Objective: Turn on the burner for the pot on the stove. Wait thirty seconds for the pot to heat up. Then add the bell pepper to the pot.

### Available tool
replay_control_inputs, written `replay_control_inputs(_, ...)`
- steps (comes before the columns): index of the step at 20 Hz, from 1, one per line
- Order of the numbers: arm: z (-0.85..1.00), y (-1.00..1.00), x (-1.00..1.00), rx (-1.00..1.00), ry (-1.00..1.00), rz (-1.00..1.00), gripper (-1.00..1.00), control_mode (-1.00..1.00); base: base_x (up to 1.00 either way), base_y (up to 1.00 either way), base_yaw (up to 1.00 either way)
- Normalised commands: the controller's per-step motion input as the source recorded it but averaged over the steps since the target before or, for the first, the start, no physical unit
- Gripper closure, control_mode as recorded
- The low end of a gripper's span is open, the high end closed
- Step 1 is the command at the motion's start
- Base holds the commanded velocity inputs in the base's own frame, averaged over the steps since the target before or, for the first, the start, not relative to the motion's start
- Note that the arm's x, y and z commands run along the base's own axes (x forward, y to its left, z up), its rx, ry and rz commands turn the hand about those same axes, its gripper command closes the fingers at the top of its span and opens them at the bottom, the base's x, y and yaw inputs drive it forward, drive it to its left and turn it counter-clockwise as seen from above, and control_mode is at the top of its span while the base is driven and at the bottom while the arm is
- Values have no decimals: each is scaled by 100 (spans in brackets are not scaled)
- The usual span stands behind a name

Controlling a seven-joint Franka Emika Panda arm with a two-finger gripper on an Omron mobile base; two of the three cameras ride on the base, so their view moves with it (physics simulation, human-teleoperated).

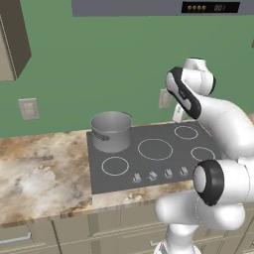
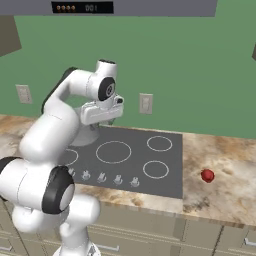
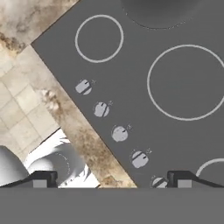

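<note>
The grey pot (image 1: 111, 130) stands on the back left ring of the dark stove (image 1: 130, 159). In the right base view the pot (image 2: 86, 136) is mostly hidden behind my arm. The red bell pepper (image 2: 207, 175) lies on the counter, right of the stove (image 2: 131, 170). My gripper (image 3: 111, 179) hangs above the stove's front part, open, with nothing between its wide-set fingertips (image 3: 41, 179). Below it runs the row of silver knobs (image 3: 119, 133). The pot's lower side shows at the top of the hand view.
A marbled counter (image 1: 44, 173) stretches left of the stove, and more counter (image 2: 225, 195) lies to its right. Behind stands a green wall with outlets (image 2: 145, 103). A hood with a display (image 1: 211, 7) hangs overhead. Cabinet fronts (image 1: 99, 233) run below the counter.
</note>
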Motion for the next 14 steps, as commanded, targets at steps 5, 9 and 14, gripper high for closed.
replay_control_inputs(5, -22, -71, -77, 0, 0, -53, -100, -100, 0, 0, 0)
replay_control_inputs(9, -18, -93, -21, -4, 0, -58, -100, -100, 0, 0, 0)
replay_control_inputs(14, -6, -100, 6, -9, 0, -51, -100, -100, 0, 0, 0)
